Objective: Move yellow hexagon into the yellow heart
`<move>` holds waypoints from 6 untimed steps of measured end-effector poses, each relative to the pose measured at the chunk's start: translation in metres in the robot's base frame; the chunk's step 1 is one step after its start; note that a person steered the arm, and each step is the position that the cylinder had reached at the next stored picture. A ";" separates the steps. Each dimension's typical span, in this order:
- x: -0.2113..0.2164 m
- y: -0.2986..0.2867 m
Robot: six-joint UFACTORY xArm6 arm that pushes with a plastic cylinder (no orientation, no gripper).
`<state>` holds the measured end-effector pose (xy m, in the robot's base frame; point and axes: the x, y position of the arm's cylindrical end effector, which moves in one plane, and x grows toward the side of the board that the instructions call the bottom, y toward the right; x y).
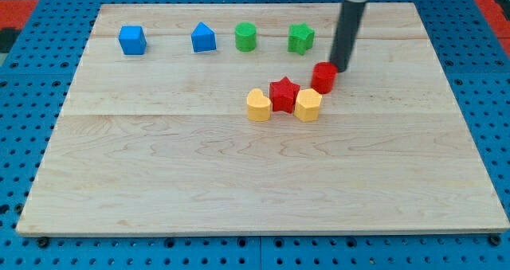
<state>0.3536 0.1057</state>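
The yellow hexagon (308, 105) lies near the middle of the wooden board (239, 182). A red star (284, 94) sits touching its left side. The yellow heart (258, 105) lies on the star's left, so the star stands between the two yellow blocks. A red cylinder (323, 77) sits just up and right of the hexagon. My tip (341, 68) is at the cylinder's upper right, right beside it; I cannot tell whether they touch. It is up and right of the hexagon.
Along the view's top stand a blue cube (132, 40), a blue triangular block (204, 38), a green cylinder (246, 37) and a green star (300, 38). The board rests on a blue pegboard (24, 79).
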 end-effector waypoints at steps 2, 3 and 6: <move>0.089 0.027; 0.077 -0.033; 0.073 -0.134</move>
